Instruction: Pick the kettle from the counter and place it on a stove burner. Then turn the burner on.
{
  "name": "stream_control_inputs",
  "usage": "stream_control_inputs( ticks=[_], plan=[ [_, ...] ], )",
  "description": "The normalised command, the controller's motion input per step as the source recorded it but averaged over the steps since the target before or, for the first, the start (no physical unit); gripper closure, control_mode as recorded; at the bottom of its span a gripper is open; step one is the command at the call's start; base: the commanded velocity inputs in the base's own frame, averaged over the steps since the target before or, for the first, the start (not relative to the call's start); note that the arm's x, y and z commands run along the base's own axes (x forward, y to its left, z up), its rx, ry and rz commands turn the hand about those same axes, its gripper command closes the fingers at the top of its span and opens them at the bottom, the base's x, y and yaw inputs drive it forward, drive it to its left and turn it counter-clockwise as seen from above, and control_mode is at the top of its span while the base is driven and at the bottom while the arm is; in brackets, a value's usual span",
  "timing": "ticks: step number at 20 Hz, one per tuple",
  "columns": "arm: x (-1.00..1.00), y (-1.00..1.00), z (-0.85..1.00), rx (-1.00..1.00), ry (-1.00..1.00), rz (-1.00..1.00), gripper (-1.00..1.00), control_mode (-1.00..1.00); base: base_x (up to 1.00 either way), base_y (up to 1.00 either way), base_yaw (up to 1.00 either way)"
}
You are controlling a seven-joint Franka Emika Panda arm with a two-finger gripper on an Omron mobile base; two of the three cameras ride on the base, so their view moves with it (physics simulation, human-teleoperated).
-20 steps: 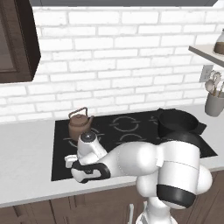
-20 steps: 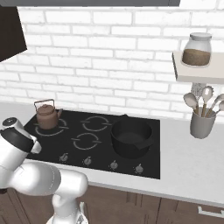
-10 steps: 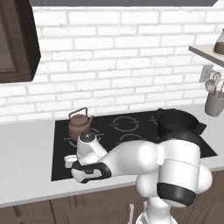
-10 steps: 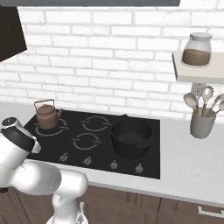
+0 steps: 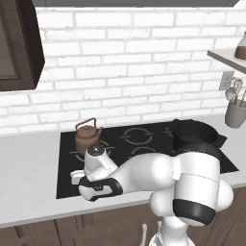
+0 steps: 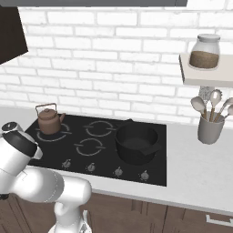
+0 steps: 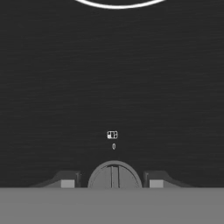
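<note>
The brown-copper kettle point(image 5: 88, 137) point(image 6: 49, 122) stands upright on the back-left stove burner point(image 5: 77, 154) point(image 6: 63, 134) of the black cooktop. It is off the pale grey counter point(image 5: 28, 166) point(image 6: 200, 175). My gripper point(image 5: 78, 181) point(image 7: 112, 183) hangs low over the cooktop's front-left corner, in front of the kettle and apart from it. In the hand view a round grey knob point(image 7: 114, 175) sits between my two fingertips point(image 7: 68, 183). The jaws stand apart on either side of it, with thin gaps showing. A white ring arc point(image 7: 117, 4) curves along the top edge.
A large black pot point(image 5: 194, 134) point(image 6: 135, 142) sits on the right side of the cooktop. A row of knobs point(image 6: 118, 171) runs along its front edge. A grey utensil holder point(image 5: 235, 113) point(image 6: 210, 129) stands at the far right below a shelf with a jar point(image 6: 204, 51). A dark cabinet point(image 5: 17, 43) hangs upper left.
</note>
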Motion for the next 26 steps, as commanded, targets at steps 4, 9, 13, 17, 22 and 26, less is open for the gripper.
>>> stream_control_inputs(
  ticks=[4,9,13,17,22,26],
  plan=[
    [0.00,0.00,0.00,0.00,0.00,0.00,1.00,-1.00,0.00,0.00,0.00],
    [0.00,0.00,0.00,-0.03,0.00,0.17,1.00,-1.00,0.00,0.00,0.00],
    [0.00,0.00,0.00,-0.04,0.00,0.35,1.00,-1.00,0.00,0.00,0.00],
    [-0.03,0.00,0.00,-0.05,0.00,0.35,1.00,-1.00,0.00,0.00,0.00],
    [-0.05,0.00,-0.01,-0.07,0.00,0.34,1.00,-1.00,0.00,0.00,0.00],
    [-0.09,0.00,0.00,-0.09,-0.04,0.32,1.00,-1.00,0.00,0.00,0.00]
  ],
)
